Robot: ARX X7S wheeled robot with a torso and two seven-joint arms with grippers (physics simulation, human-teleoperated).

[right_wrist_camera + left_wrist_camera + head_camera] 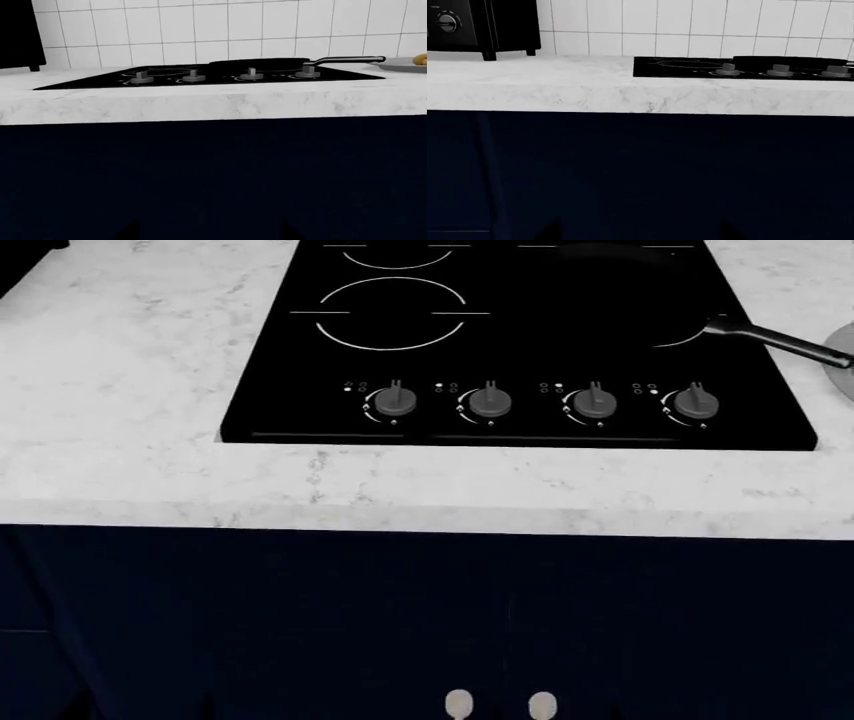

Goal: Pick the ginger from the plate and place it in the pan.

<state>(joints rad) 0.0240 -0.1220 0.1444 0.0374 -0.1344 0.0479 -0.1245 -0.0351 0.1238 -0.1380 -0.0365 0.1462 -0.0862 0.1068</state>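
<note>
The ginger shows in the right wrist view as a small yellow-orange bit on the light-grey plate, at the counter's right end. Only the plate's edge shows in the head view. The black pan sits on the stovetop's front right burner, its handle pointing toward the plate. It also shows in the left wrist view. My left gripper and right gripper are open and empty, low in front of the dark blue cabinet, below the counter. Only their tips show in the head view.
A black stovetop with white ring marks and several knobs is set in the white marble counter. A black oven-like appliance stands at the counter's back left. A white tiled wall stands behind.
</note>
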